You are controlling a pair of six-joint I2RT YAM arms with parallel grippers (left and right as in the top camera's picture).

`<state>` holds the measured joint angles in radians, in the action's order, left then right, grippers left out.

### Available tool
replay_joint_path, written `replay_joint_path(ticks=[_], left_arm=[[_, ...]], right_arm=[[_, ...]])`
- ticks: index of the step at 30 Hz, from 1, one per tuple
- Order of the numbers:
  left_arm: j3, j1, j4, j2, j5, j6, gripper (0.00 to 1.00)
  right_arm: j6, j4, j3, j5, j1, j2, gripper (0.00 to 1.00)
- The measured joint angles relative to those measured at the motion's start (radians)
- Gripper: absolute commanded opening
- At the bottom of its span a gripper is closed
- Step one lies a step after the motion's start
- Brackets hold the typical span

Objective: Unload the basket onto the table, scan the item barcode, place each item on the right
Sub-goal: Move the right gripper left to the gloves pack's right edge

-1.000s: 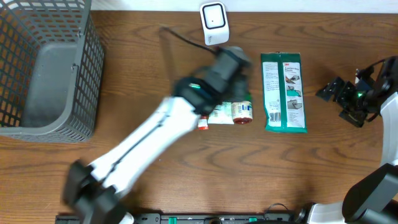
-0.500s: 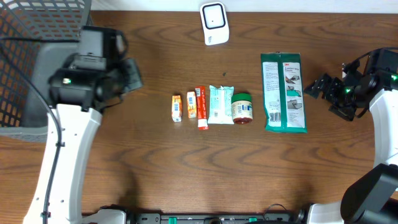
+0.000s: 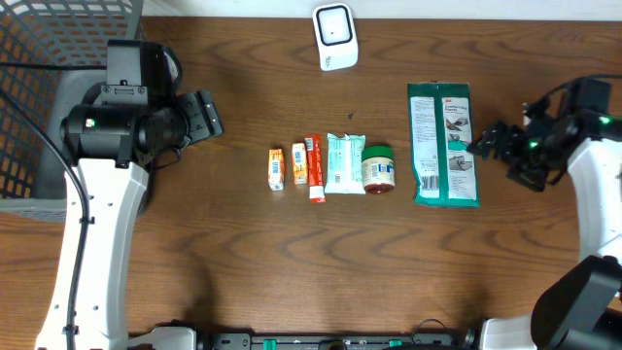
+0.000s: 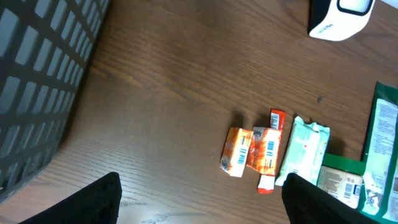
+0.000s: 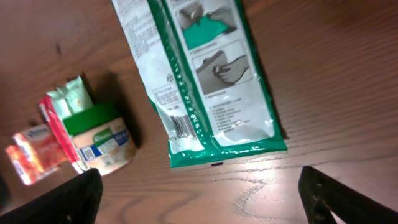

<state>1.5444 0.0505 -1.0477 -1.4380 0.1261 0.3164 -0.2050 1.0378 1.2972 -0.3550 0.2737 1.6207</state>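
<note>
Green packet [image 3: 443,144] lies just beside the right gripper [image 3: 486,148], fingers spread.

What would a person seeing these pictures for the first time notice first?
First, the row of small goods in the middle: two orange boxes, a red tube, a pale green pack and a green-lidded jar, with a large green pouch to their right. Then the grey wire basket at the left and the white scanner beyond the row. The left gripper and right gripper hang open and empty on either side.
</note>
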Motion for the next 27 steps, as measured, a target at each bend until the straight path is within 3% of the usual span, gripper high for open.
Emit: replay_joint_path(ticks=[6, 7, 8, 10, 11, 13, 19, 23, 27], left_arm=[[0.0, 0.0, 0.0, 0.0, 0.003, 0.0, 0.84], [0.0, 0.0, 0.0, 0.0, 0.003, 0.0, 0.84], [0.0, 0.0, 0.0, 0.0, 0.002, 0.0, 0.84], [0.0, 0.0, 0.0, 0.0, 0.003, 0.0, 0.84], [0.0, 0.0, 0.0, 0.0, 0.003, 0.0, 0.84], [0.0, 0.0, 0.0, 0.0, 0.003, 0.0, 0.84], [0.0, 0.0, 0.0, 0.0, 0.003, 0.0, 0.84], [0.0, 0.0, 0.0, 0.0, 0.003, 0.0, 0.84], [0.0, 0.0, 0.0, 0.0, 0.003, 0.0, 0.84]], right_arm=[[0.004, -0.157, -0.148, 0.071, -0.098, 0.0, 0.99], [0.004, -0.179, -0.166, 0.077, -0.108, 0.0, 0.93], [0.008, -0.199, -0.183, 0.082, -0.117, 0.0, 0.77], [0.009, -0.225, -0.206, 0.085, -0.133, 0.0, 0.32], [0.008, -0.234, -0.214, 0.086, -0.14, 0.0, 0.18], [0.008, -0.263, -0.226, 0.086, -0.148, 0.0, 0.03], [0.005, -0.351, -0.287, 0.09, -0.193, 0.0, 0.01], [0.003, -0.443, -0.368, 0.092, -0.22, 0.0, 0.1], [0.005, -0.516, -0.451, 0.091, -0.228, 0.0, 0.12]])
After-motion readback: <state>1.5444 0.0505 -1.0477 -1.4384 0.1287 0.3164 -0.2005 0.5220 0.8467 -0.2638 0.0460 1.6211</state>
